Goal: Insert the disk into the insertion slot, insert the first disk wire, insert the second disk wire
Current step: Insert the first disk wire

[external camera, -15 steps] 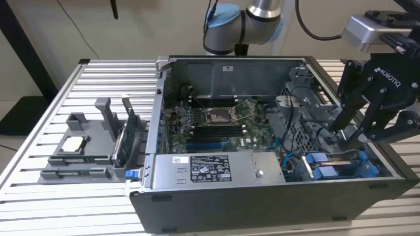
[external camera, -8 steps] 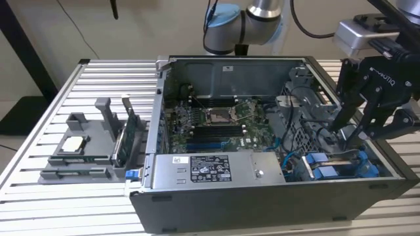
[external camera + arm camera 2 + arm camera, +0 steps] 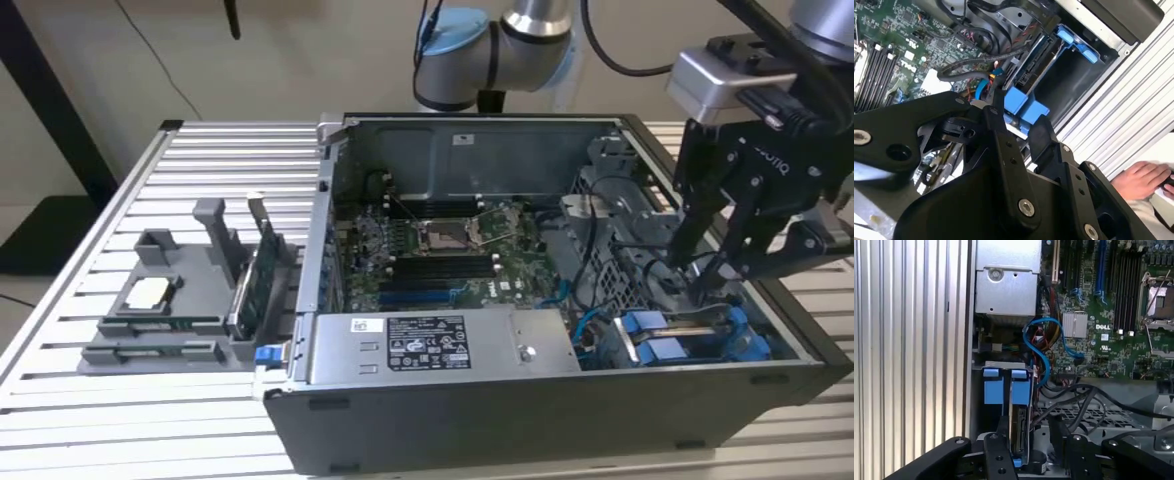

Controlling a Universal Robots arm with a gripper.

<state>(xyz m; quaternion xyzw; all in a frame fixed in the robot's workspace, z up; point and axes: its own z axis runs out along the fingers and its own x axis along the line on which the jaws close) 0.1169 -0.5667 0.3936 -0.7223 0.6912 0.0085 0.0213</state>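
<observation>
The open computer case (image 3: 534,440) lies on the slatted surface (image 3: 200,160), and the gripper (image 3: 698,280) reaches down into its corner at the exterior view's right, where the insertion slot (image 3: 1069,90) sits against the case wall. The first step looks to be in hand: the disk (image 3: 1019,432) stands on edge inside the slot with the jaws parted clear of it and not clamped, so seating it probably calls for a straight push kept square to the bay. In the first wrist view it reads as a thin silver-grey slab with a bright blue carrier tab (image 3: 1021,386) at its end.
</observation>
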